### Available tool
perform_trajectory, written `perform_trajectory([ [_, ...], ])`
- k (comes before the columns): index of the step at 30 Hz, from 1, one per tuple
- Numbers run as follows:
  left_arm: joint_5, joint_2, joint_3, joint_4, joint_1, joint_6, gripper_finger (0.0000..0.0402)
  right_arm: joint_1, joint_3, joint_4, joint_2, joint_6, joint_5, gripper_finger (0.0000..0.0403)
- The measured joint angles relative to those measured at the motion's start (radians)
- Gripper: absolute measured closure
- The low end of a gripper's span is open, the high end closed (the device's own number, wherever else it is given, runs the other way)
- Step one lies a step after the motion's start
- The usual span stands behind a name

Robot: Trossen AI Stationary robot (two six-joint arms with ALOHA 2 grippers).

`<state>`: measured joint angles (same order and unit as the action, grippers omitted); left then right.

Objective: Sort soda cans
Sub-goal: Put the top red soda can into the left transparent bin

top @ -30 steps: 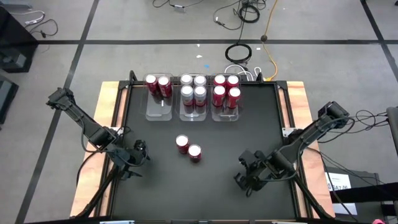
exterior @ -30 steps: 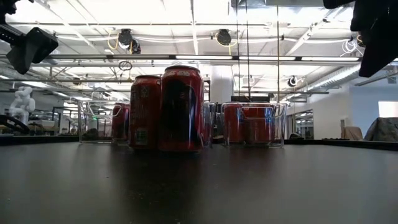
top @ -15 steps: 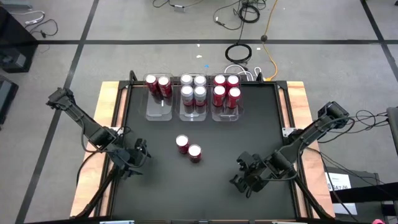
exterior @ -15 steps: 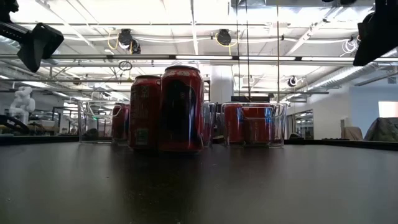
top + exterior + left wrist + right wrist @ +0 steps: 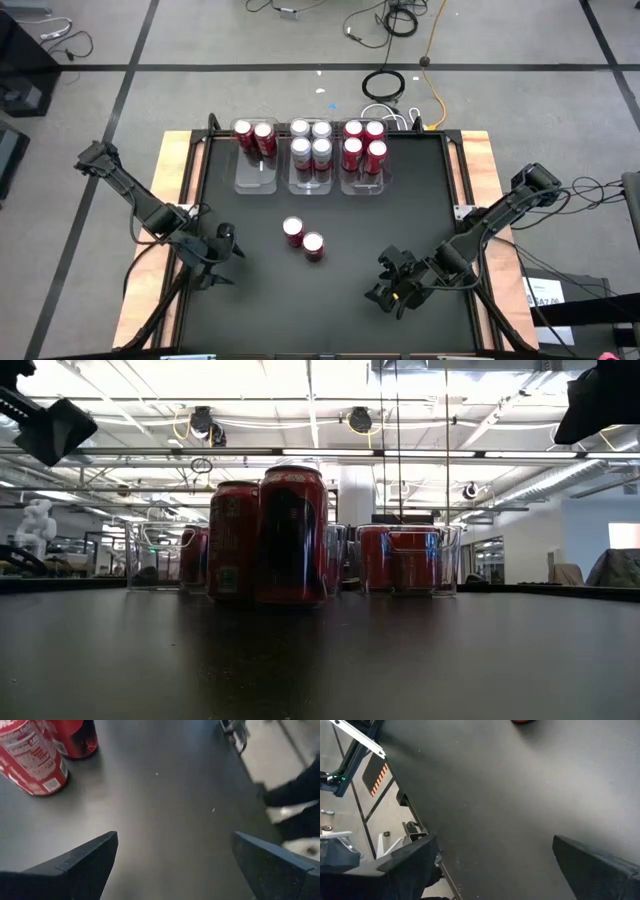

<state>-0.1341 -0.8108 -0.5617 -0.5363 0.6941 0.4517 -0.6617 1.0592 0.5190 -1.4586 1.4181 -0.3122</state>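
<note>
nearest me, my right gripper (image 5: 385, 293) hangs over the bare black table (image 5: 420, 190), jaws spread wide and empty. my left gripper (image 5: 222, 262) is also wide apart and holding nothing, near two loose red cans (image 5: 303, 238) standing mid-table, touching each other. farthest back i see three clear bins (image 5: 312, 184): two red cans (image 5: 254, 137) left, four silver cans (image 5: 311, 142) middle, four red cans (image 5: 364, 143) right.

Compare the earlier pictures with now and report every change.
The right gripper, open and empty, slid toward the table's near edge and a little leftward. The left gripper barely shifted, open and empty. The two loose red cans and the cans in the bins stayed put.
</note>
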Motion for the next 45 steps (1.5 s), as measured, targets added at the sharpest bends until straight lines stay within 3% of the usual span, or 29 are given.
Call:
perform_trajectory([
  [5,-0.022,-0.001,0.000,0.069,0.000,0.133,0.0006,0.000,0.000,0.000,0.000,0.000,0.000,0.0017],
  [14,-0.199,-0.008,0.000,0.278,-0.005,0.309,0.0006,0.000,0.000,0.006,0.000,-0.016,-0.004,0.0017],
  [18,-0.309,-0.029,0.000,0.363,-0.036,0.274,0.0006,0.000,0.000,0.008,0.000,-0.042,-0.005,0.0017],
  [22,-0.322,-0.056,-0.008,0.444,-0.103,0.143,0.0006,0.000,0.000,0.008,0.000,-0.074,-0.006,0.0017],
  [25,-0.287,-0.098,-0.060,0.444,-0.177,0.093,0.0006,0.000,0.000,0.008,0.000,-0.102,-0.006,0.0017],
  [30,-0.067,-0.211,-0.190,0.400,-0.334,0.052,0.0006,0.000,0.000,0.008,0.000,-0.147,-0.008,0.0017],
  [38,0.183,-0.417,-0.421,0.086,-0.523,-0.234,0.0006,0.000,0.000,0.008,0.000,-0.171,-0.057,0.0017],
  [45,0.231,-0.578,-0.594,-0.134,-0.591,-0.472,0.0006,0.000,0.000,0.008,0.000,-0.174,-0.062,0.0016],
])
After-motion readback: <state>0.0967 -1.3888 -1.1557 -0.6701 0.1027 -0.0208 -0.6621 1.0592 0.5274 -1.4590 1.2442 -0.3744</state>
